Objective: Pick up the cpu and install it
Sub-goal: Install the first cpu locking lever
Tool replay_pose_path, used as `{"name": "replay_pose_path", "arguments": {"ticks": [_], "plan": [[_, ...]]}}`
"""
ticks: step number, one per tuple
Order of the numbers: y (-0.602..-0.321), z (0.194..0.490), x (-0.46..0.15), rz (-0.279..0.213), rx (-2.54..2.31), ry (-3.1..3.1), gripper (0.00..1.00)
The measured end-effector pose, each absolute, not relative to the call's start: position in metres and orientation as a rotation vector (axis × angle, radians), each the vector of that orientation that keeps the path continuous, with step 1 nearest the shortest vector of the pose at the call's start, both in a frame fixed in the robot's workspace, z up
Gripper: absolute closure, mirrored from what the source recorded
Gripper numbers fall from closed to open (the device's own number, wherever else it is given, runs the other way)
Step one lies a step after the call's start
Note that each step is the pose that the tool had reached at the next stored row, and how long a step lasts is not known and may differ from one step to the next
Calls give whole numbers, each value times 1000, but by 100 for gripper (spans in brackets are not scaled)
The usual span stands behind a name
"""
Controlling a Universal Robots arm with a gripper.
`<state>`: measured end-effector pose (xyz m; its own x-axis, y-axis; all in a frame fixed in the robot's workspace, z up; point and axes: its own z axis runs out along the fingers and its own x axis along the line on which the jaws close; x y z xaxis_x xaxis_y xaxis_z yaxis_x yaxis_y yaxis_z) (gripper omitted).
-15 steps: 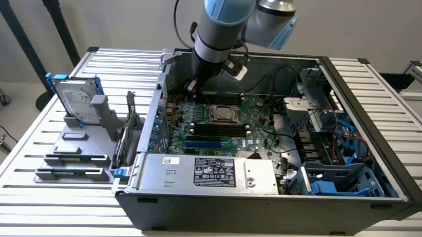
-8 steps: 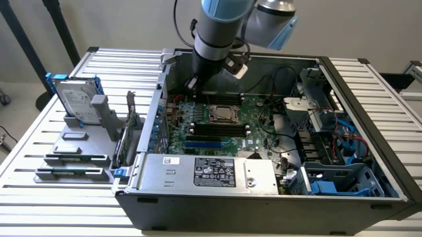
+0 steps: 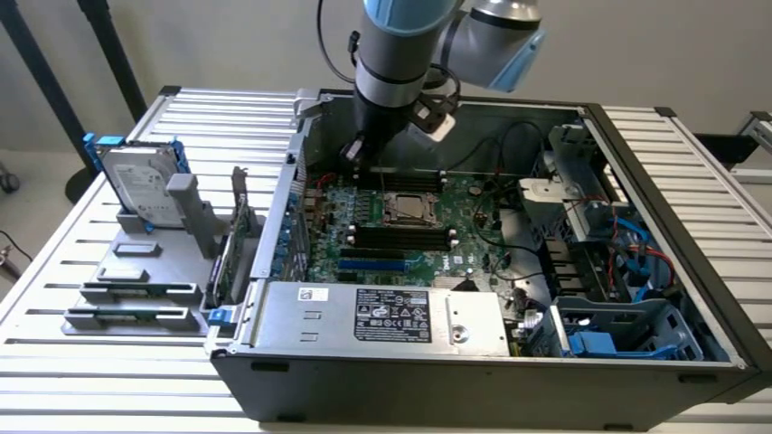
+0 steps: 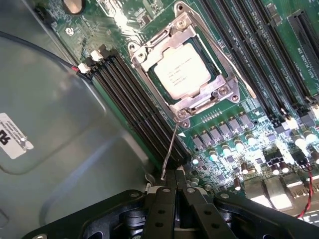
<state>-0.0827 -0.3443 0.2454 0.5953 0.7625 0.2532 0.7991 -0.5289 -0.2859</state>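
Observation:
The cpu (image 4: pixel 182 74) lies flat in its socket on the green motherboard, its pale metal top showing through the silver retention frame (image 4: pixel 144 52) that sits closed over its edges. It also shows mid-board as cpu (image 3: pixel 408 206). A thin wire socket lever (image 4: pixel 169 149) runs from the frame's corner towards my gripper (image 4: pixel 172 185), and its tip ends right beside my shut fingers. Whether it touches them I cannot tell. Nothing sits between the fingers. In the exterior view my gripper (image 3: pixel 357 152) hangs low inside the open case, over the board's far side, just beyond the cpu.
Black memory slots (image 4: pixel 132 107) flank the socket, and the grey case wall (image 4: pixel 60 129) stands close beside them. A power supply (image 3: pixel 386 316) fills the case's near side. Cables and drive bays (image 3: pixel 616 262) crowd the exterior view's right. A hard drive (image 3: pixel 139 185) stands in a grey rack outside.

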Motion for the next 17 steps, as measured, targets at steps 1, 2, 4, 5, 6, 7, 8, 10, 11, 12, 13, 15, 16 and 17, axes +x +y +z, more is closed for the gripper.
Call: {"name": "replay_pose_path", "arguments": {"ticks": [1,2,4,5,6,7,8,10,11,12,13,15,16,17], "plan": [[-344,245,-82,-148,-2458,-1261,89],[-345,245,-82,-162,-2461,-1265,89],[-345,245,-81,-193,-2466,-1276,89],[-345,245,-80,-207,-2468,-1280,89],[-346,245,-80,-219,-2470,-1284,89],[-346,245,-79,-228,-2471,-1287,89],[-346,245,-78,-235,-2473,-1289,89],[-346,243,-75,-243,-2474,-1291,89],[-346,242,-74,-246,-2475,-1291,89],[-346,240,-72,-246,-2475,-1291,89],[-346,239,-70,-246,-2476,-1291,89],[-346,235,-67,-246,-2477,-1291,89],[-346,233,-67,-246,-2478,-1290,89],[-346,231,-67,-245,-2479,-1290,89]]}}
